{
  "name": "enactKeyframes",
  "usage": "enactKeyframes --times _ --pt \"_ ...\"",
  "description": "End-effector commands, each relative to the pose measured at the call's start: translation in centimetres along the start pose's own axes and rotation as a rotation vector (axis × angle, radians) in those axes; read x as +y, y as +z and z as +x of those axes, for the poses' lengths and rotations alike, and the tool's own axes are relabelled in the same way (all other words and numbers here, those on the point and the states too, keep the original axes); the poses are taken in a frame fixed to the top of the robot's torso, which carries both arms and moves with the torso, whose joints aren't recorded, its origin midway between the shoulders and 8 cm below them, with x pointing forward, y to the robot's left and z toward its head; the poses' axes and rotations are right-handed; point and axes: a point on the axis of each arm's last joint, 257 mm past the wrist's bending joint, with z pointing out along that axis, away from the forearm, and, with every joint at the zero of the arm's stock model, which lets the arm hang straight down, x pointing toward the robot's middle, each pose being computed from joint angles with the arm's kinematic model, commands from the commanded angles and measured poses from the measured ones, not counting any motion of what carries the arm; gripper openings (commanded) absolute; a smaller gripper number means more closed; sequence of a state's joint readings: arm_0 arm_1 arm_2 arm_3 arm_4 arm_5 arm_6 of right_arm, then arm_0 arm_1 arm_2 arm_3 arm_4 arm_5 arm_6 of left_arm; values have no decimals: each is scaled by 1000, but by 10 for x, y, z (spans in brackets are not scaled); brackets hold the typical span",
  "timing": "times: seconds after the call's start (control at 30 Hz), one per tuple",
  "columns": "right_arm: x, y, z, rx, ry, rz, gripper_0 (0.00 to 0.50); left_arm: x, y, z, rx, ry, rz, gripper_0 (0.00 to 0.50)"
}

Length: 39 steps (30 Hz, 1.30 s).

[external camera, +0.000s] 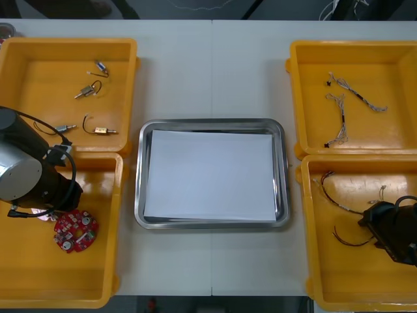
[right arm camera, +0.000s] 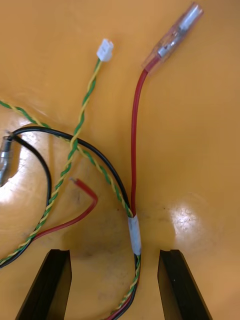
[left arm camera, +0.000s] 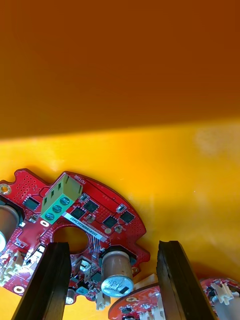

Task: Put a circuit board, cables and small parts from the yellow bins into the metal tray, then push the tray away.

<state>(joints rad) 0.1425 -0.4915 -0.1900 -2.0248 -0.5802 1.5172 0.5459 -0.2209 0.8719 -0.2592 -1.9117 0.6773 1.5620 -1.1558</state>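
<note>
From above, the metal tray [external camera: 212, 124] sits at the middle of the table, white inside, with nothing in it. Two yellow bins [external camera: 26, 72] stand on each side. The far left one holds small metal parts [external camera: 87, 92]; the far right one holds thin cables [external camera: 344, 104]. The left arm [external camera: 29, 173] reaches into the near left bin, just beside the red circuit boards [external camera: 76, 230]. The right arm [external camera: 394, 228] is down in the near right bin, among more loose wires [external camera: 339, 203].

At the right wrist, the right gripper [right arm camera: 115, 252] hangs low over the bin floor with its jaws spread wide. A bundle of wires runs up between them without touching either finger: a red wire [right arm camera: 134, 150] ending in a clear sleeve, a black wire [right arm camera: 95, 150], and a twisted green and yellow pair [right arm camera: 85, 105].

At the left wrist, the left gripper [left arm camera: 114, 245] is also spread open, one finger over a round red board [left arm camera: 95, 210] (the one with a green terminal block [left arm camera: 61, 195]), the other past its right edge. I cannot tell whether the fingers touch it. A second board [left arm camera: 145, 305] lies close by, partly under the first.
</note>
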Motion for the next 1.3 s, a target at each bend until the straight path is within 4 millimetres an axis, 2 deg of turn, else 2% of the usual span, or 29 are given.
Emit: enactKeyframes --times 0.03,0.07,0.1,0.13,0.23,0.27,0.3,0.33,0.37,0.4,0.67,0.8,1.0,1.1,1.3 --pt "-11 12 11 14 37 20 500 12 -3 -4 -14 2 -35 396" --pt "-12 13 11 13 43 23 500 12 -3 -4 -14 3 -35 170" --pt "-12 13 11 13 41 23 500 12 -4 -4 -15 4 -35 54" --pt "-12 14 13 17 42 23 500 12 -3 -4 -14 5 -35 1" --pt "-15 14 14 21 42 32 500 12 -3 -3 -13 9 -35 0" --pt "-15 14 14 23 42 30 397 12 -3 -3 -13 11 -35 0" --pt "-15 14 16 27 44 31 194 12 -3 -2 -12 10 -35 0" --pt "-14 14 16 28 43 29 137 13 -3 -3 -14 10 -36 0" --pt "-14 14 17 32 44 28 23 13 -3 -3 -13 11 -38 0" --pt "-14 14 17 33 43 28 0 14 -3 -3 -14 11 -39 0" --pt "-7 4 11 12 35 8 0 21 -9 -8 -25 12 -47 0" --pt "-5 -27 -8 -37 24 4 0 29 -24 -18 -41 -18 -16 0" --pt "-14 -70 -31 -100 -10 37 0 46 -49 -22 -43 -21 -39 0" --pt "-14 -87 -37 -127 -43 46 0 49 -65 -23 -46 -21 -35 0" --pt "-9 -107 -45 -149 -90 41 0 51 -100 -26 -62 4 -51 0"
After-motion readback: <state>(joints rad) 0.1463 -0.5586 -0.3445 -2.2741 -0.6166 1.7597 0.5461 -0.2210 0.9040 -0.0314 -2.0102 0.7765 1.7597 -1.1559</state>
